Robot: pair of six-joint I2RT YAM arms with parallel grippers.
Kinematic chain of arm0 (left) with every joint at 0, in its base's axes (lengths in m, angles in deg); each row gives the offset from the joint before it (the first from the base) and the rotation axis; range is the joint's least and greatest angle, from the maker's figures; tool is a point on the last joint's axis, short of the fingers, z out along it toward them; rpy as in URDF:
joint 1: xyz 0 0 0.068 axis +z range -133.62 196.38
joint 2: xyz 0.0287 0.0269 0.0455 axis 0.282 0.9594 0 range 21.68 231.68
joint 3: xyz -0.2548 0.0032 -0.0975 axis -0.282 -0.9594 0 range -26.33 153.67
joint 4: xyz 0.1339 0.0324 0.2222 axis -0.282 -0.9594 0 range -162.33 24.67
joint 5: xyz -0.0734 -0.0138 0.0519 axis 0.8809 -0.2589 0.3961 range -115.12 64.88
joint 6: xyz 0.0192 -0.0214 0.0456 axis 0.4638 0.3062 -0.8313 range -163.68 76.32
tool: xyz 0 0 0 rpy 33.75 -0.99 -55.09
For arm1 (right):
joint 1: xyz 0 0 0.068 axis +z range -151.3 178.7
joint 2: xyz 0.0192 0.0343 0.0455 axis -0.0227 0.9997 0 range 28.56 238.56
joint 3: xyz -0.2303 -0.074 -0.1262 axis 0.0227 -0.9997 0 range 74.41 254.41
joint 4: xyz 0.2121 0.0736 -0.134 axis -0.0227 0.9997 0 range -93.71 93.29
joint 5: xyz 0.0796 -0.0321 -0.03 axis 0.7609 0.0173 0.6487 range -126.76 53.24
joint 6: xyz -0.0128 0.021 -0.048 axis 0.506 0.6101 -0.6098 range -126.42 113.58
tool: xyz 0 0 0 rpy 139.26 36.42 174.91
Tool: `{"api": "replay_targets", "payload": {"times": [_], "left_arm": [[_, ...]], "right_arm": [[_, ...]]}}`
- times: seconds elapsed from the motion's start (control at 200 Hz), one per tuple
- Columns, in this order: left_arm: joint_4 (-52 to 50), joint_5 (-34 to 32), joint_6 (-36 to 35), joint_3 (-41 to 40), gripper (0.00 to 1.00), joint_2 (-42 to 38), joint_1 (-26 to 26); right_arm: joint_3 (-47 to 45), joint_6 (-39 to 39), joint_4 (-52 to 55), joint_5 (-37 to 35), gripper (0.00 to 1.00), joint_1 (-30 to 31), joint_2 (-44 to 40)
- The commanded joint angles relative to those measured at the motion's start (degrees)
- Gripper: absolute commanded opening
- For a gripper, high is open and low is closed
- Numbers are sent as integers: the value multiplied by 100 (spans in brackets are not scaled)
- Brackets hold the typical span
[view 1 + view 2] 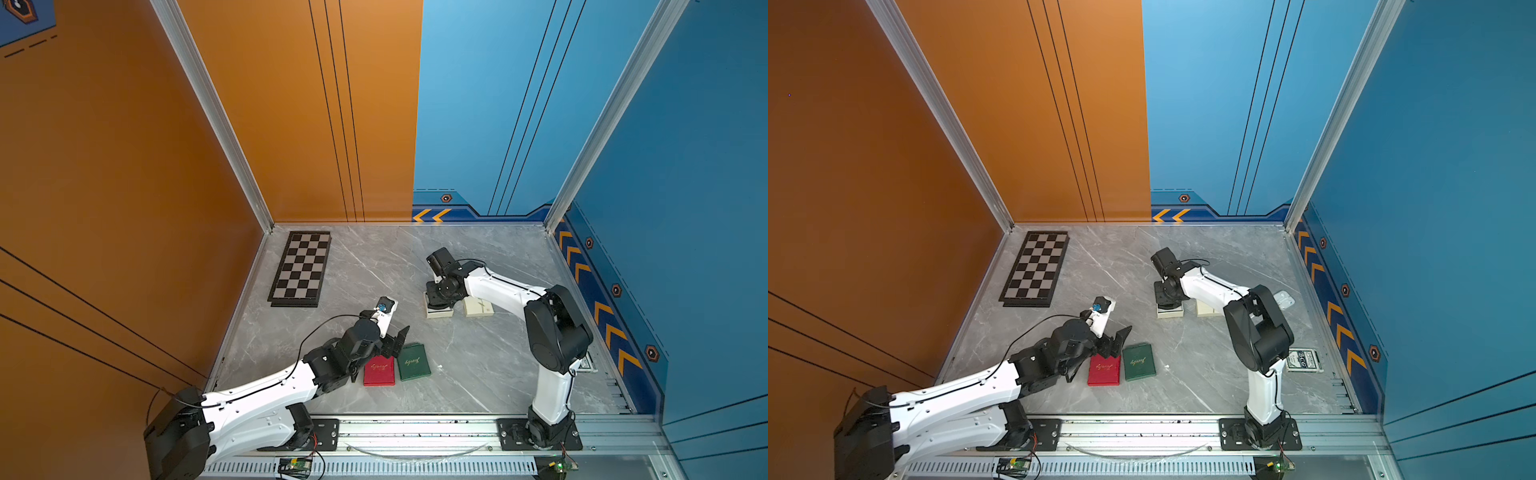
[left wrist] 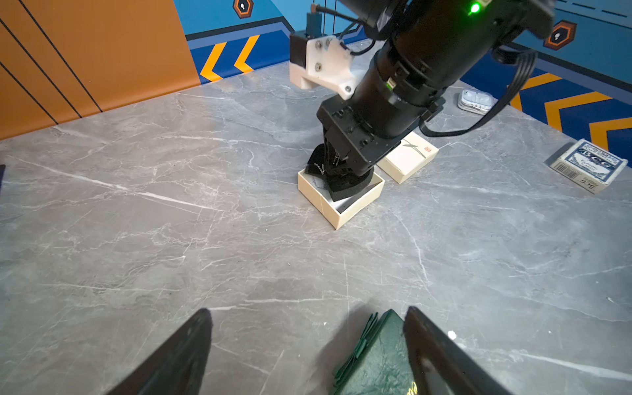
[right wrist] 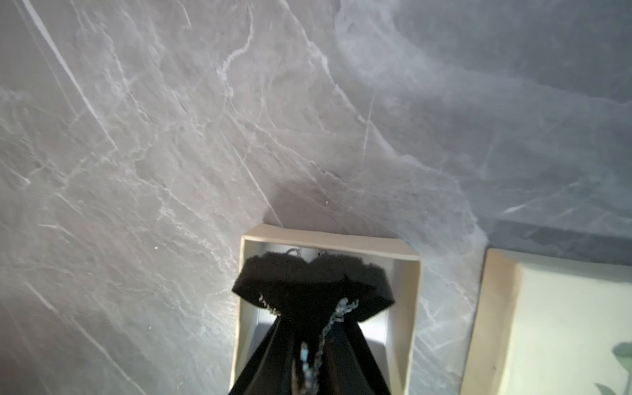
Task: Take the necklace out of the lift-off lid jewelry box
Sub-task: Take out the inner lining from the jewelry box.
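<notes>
On the grey marble worktop (image 1: pixel 478 365), near its middle, the open base of the cream lift-off lid jewelry box (image 2: pixel 345 208) was seen, with its lid (image 2: pixel 408 160) set down just beside it. The right end effector (image 3: pixel 307 325) was lowered into the base, and its fingers were pressed together on the necklace (image 3: pixel 337 314), whose fine chain was caught between them along with the black foam insert (image 3: pixel 307 277). The insert was tilted and bent upward, partly clear of the box walls, so the necklace was judged to be gripped but not yet out of the box.

The left end effector (image 2: pixel 307 314) was held spread and empty above the worktop, by a green case (image 1: pixel 413 361) and a red case (image 1: pixel 379 370), well apart from the jewelry box.

Several failures could be expected from here. Because the chain appeared to be hooked around the foam, the insert could be carried out together with it. The light base, braced by nothing, could be dragged up or tipped if the foam wedged against its walls. The thin chain could also slip from the pinch or be strained if the lift were made quickly.
</notes>
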Motion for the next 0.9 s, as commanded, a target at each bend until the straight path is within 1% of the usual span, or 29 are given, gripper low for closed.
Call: {"api": "replay_targets", "payload": {"times": [0.0, 0.155, 0.21, 0.36, 0.46, 0.47, 0.481, 0.491, 0.586, 0.691, 0.801, 0.896], "left_arm": [[-333, 130, -37, 245, 88, 54, 17], [-660, 271, 133, 548, 89, 196, 46], [-864, 366, 281, 731, 89, 312, 136], [-1461, 811, 705, 1289, 87, 726, 414], [-1593, 1293, 974, 1511, 87, 919, 619], [-1585, 1361, 1004, 1528, 87, 934, 648], [-1576, 1426, 1033, 1537, 84, 951, 668], [-1563, 1489, 1060, 1550, 83, 968, 695], [-1325, 2037, 1305, 1564, 83, 1062, 897], [-991, 2472, 1517, 1509, 82, 1090, 1034], [-513, 2865, 1727, 1349, 82, 1065, 1162], [-196, 3092, 1859, 1240, 79, 1106, 1239]], "right_arm": [[-133, -113, 18, 64, 16, -40, -270], [-211, -122, -27, 97, 15, -42, -582], [-277, -117, -105, 146, 15, -31, -757], [-442, -80, -279, 286, 16, 45, -1255], [-524, -48, -331, 311, 16, 123, -1554], [-525, -47, -340, 317, 17, 131, -1583], [-542, -45, -355, 323, 16, 139, -1611], [-558, -44, -374, 327, 17, 146, -1646], [-727, 10, -575, 432, 17, 244, -1916], [-884, 63, -769, 457, 18, 353, -2131], [-987, 99, -917, 527, 18, 471, -2245], [-1018, 96, -1023, 597, 18, 599, -2277]]}}
